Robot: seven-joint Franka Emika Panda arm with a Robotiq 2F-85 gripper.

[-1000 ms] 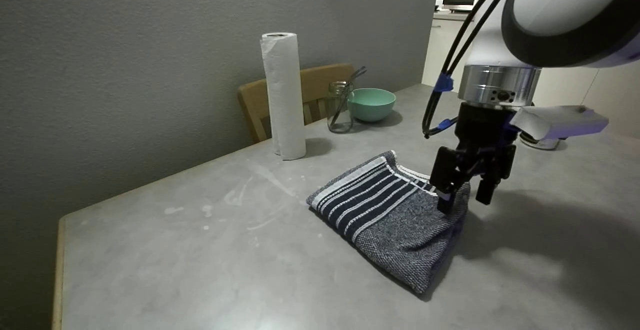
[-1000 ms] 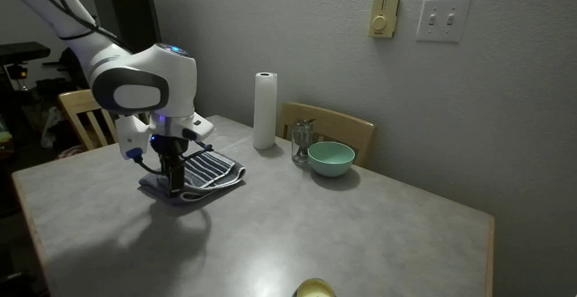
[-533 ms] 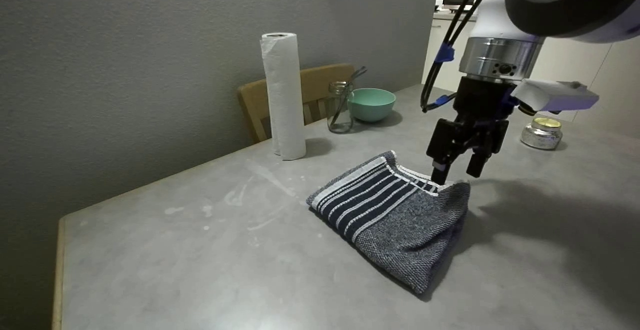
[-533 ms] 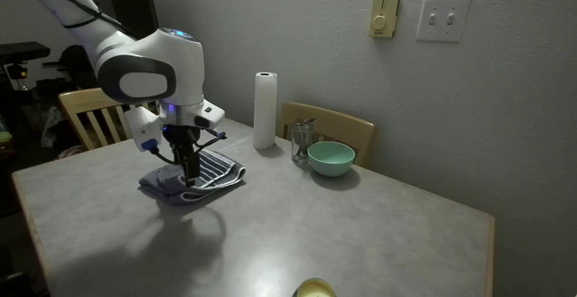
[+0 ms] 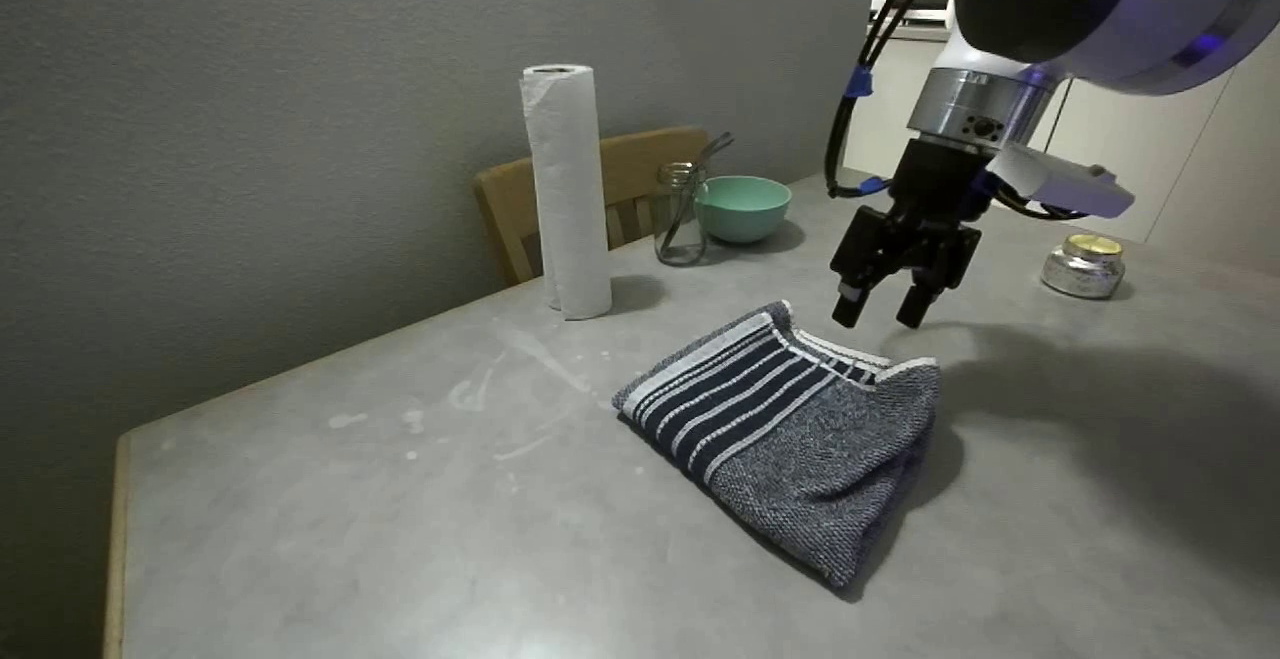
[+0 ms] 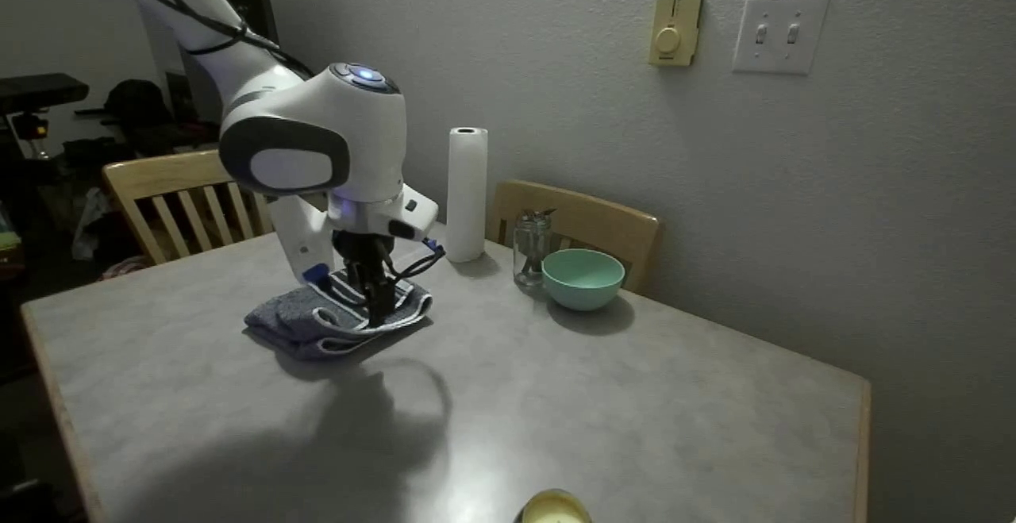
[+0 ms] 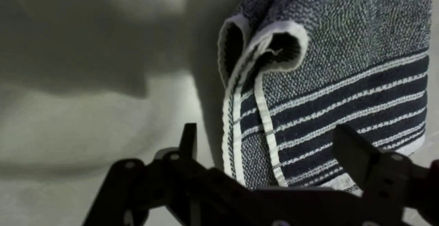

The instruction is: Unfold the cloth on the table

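Note:
The cloth (image 5: 790, 459) is a grey-blue towel with navy-and-white stripes. It lies folded on the grey table (image 5: 380, 549); in an exterior view (image 6: 290, 321) its white-edged side shows stacked folds. In the wrist view the cloth (image 7: 360, 30) has curled, raised folds along that edge. My gripper (image 5: 880, 312) is open and empty, above the table by the white-edged side. In the wrist view the gripper (image 7: 265, 130) spans the white edges, with one finger over bare table and the other over the stripes. In an exterior view the gripper (image 6: 379, 317) partly hides the stripes.
A paper-towel roll (image 5: 568, 194) stands upright behind the cloth. A glass jar (image 5: 680, 219) with utensils and a green bowl (image 5: 745, 209) stand further along the wall side. A candle jar (image 5: 1083, 266) stands on the table. Wooden chairs (image 6: 575, 209) are at the table's edges.
My gripper has risen from the cloth's grey part and moved along its white-edged side toward the striped end and the bowl, and has tilted. It stays open. The cloth has not moved.

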